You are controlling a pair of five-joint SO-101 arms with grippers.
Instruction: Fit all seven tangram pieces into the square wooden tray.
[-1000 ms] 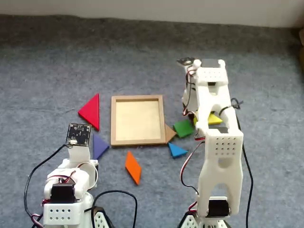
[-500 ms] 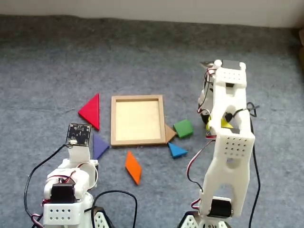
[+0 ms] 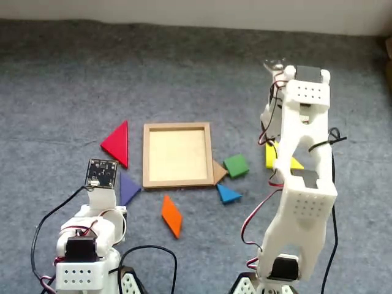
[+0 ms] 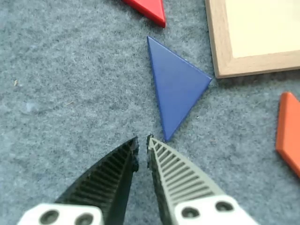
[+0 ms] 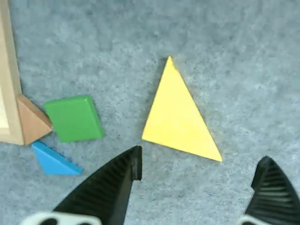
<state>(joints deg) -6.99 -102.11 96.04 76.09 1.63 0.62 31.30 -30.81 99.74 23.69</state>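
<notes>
The square wooden tray lies empty in the middle of the carpet. Left of it are a red triangle and a dark blue triangle. An orange parallelogram lies in front. At its right corner sit a brown triangle, a green square and a light blue triangle. A yellow triangle lies farther right, partly under the right arm. My right gripper hangs open above the yellow triangle's near edge. My left gripper is shut, its tips just short of the dark blue triangle.
Grey carpet covers the whole surface, with open room beyond the tray and to the far left. The tray's corner and the orange piece lie close to the left gripper. Cables hang along the right arm.
The right arm has swung to the right, away from the tray, and is still moving over the yellow triangle. The left arm and all pieces but the yellow triangle, which has moved to the right, have stayed put.
</notes>
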